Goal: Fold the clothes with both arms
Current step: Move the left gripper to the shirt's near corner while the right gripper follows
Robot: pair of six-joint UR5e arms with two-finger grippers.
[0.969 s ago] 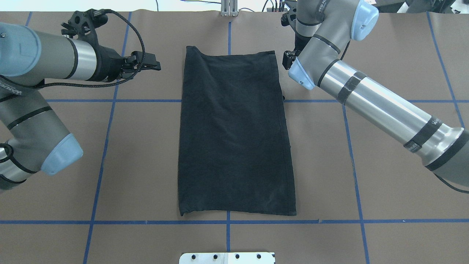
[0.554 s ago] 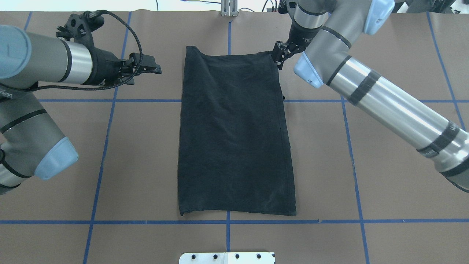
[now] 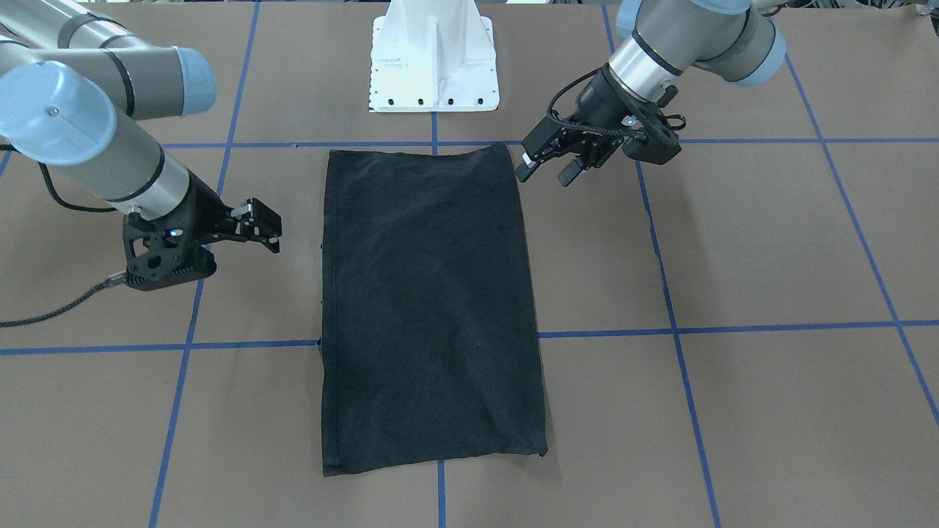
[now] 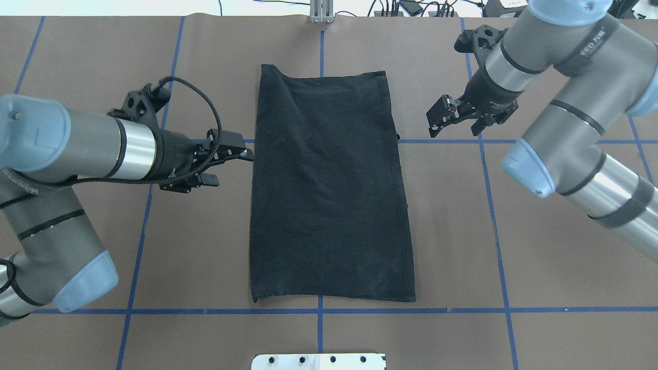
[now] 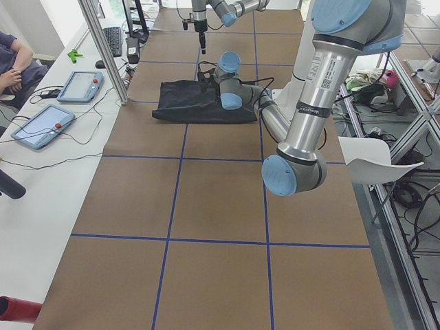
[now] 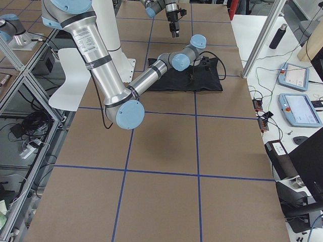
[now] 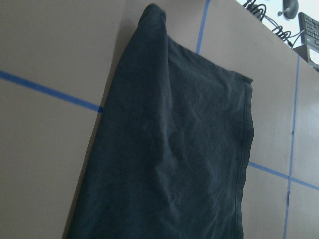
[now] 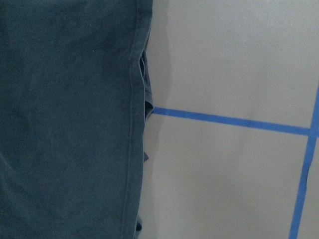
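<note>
The black T-shirt (image 4: 329,185) lies flat, folded into a long narrow rectangle with a plain black side up; it also shows in the front view (image 3: 433,308). No logo shows. My left gripper (image 4: 229,165) is open and empty, and hovers beside the shirt's left edge; in the front view (image 3: 544,174) it is on the right. My right gripper (image 4: 455,126) is open and empty, off the shirt's right edge, seen on the left in the front view (image 3: 268,231). The wrist views show the shirt (image 7: 179,149) and its hemmed edge (image 8: 75,124), with no fingers.
The brown paper table (image 4: 540,267) carries a grid of blue tape lines. The white pedestal base (image 4: 318,361) sits at the near edge. Beyond the far edge are an aluminium post (image 5: 103,48), tablets (image 5: 79,86), cables and a seated operator (image 5: 14,62).
My right gripper has left the shirt's far right corner and moved right and nearer. My left gripper has moved nearer and towards the shirt's left edge. The shirt has not moved.
</note>
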